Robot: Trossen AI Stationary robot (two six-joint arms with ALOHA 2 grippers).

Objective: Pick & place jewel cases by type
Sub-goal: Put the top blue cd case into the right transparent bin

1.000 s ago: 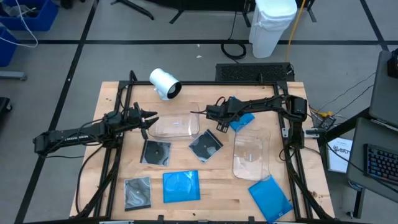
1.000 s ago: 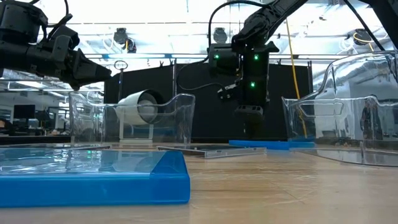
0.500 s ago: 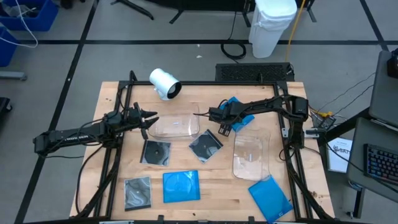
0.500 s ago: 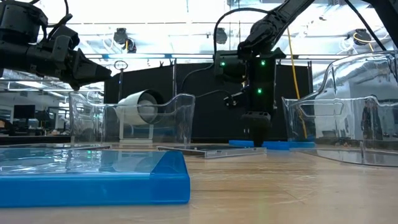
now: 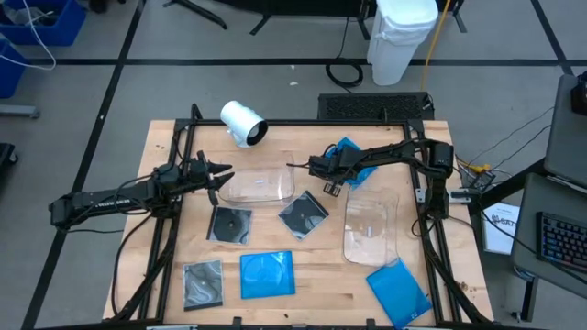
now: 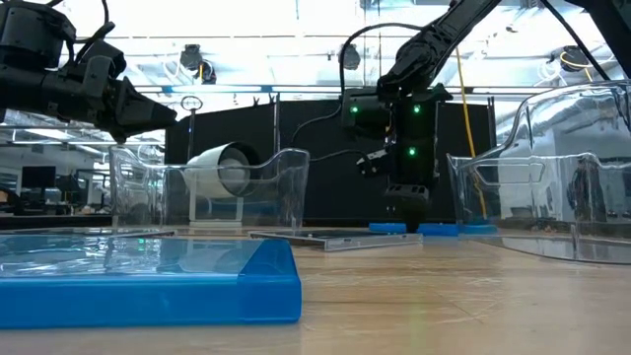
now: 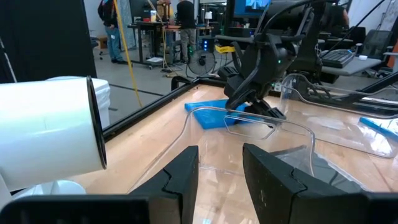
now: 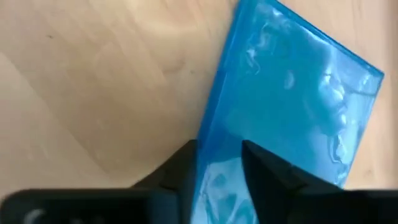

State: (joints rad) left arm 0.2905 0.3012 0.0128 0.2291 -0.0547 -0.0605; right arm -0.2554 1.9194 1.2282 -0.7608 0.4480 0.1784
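Wooden table [image 5: 321,275] held the blue jewel case [image 5: 359,163] at its far right, one edge between the closing right gripper [image 8: 217,163] fingers, bare wood beside it. Left gripper [image 5: 223,174] hovered by the clear tray [image 5: 260,186], jaws slightly spread, empty.

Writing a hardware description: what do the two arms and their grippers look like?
Both arms are slim, dark and jointed. The left gripper and right gripper end in two black tapered fingers. Small green lights glow on the right arm's wrist, and a black cable loops beside it.
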